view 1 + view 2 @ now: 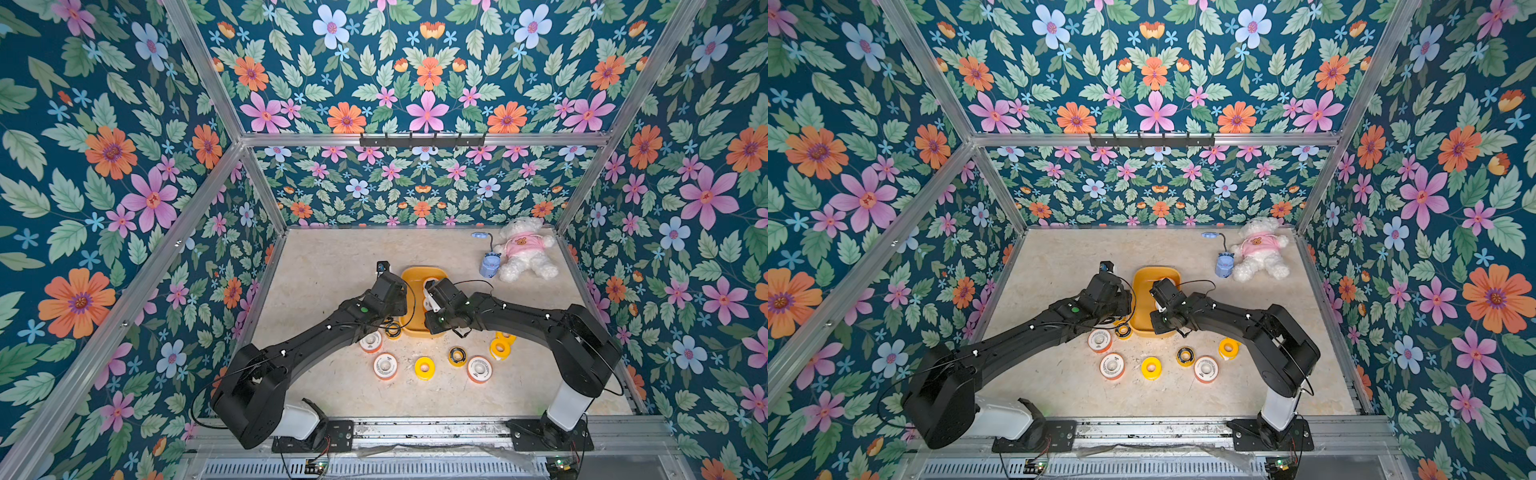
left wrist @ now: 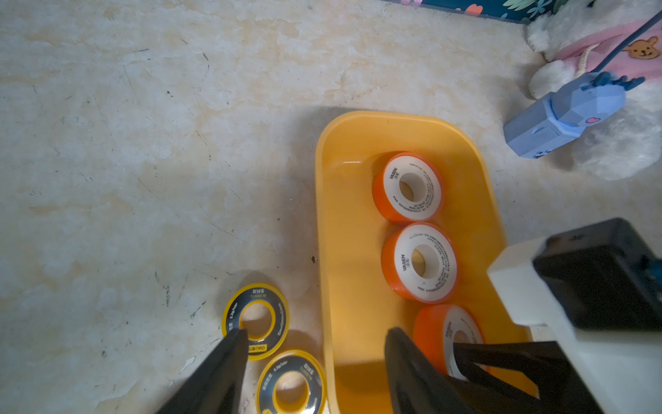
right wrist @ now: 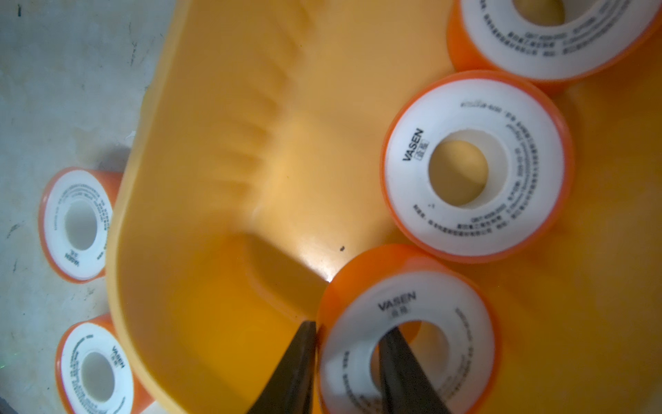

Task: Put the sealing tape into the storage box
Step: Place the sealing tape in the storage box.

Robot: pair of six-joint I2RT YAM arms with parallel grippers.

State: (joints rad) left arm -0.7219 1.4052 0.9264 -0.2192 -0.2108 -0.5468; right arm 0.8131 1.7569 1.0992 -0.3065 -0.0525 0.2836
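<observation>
With my right end effector straddling the wall of the tilted roll inside the storage box, clamped or loose I cannot tell, I am risking hooking it out

— Far right corner of the tabletop?
— White plush bear in a pink shirt, sprawled face up.
— Beside it?
— Blue gadget, dark cord curling away. Floral walls all round; black hook rail up on the back frame.
</observation>
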